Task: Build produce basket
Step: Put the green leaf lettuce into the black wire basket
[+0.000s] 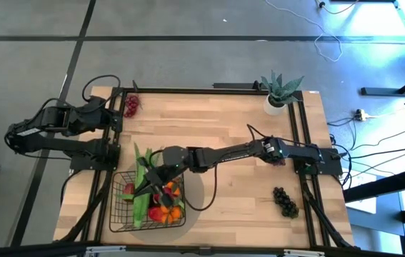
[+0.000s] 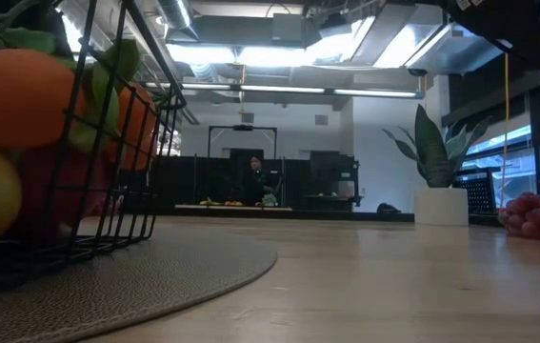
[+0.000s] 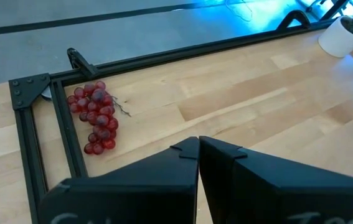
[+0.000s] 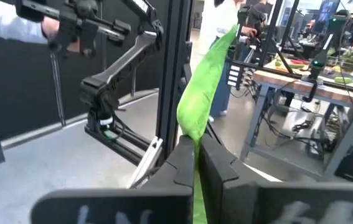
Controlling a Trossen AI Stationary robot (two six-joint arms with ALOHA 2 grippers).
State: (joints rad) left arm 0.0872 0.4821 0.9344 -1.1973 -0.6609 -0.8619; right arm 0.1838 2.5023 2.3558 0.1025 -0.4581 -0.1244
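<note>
**Right arm over the basket, gripping the green bunch**

The right arm stretches from its mount at the table's right edge across to the near-left part of the table, and its right gripper [image 1: 153, 178] sits above the basket [image 1: 118, 214]. In the right wrist view its fingers [image 4: 182, 163] are pinched narrow on the long green bunch [image 4: 204, 93], which rises between them as a broad bright-green leaf. From above, the bunch [image 1: 142, 175] runs from beyond the basket's far rim down into it.

The left arm is folded back at the far-left corner of the table, and the left gripper [image 3: 198, 152] has its two fingers pressed together with nothing between them. It points toward the red grapes [image 1: 130, 106], which lie on the bare wood in the far-left corner, just beside the frame rail.

The basket, black wire mesh, stands on a round woven mat [image 2: 165, 272] at the near-left. Inside it are orange and red fruits [image 1: 168, 207] packed on its right side. The low view shows orange fruit [image 2: 22, 95] pressing against the mesh.

Dark grapes [image 1: 285, 201] lie near the right edge. A spiky plant in a white pot [image 1: 279, 96] stands at the far right.
</note>
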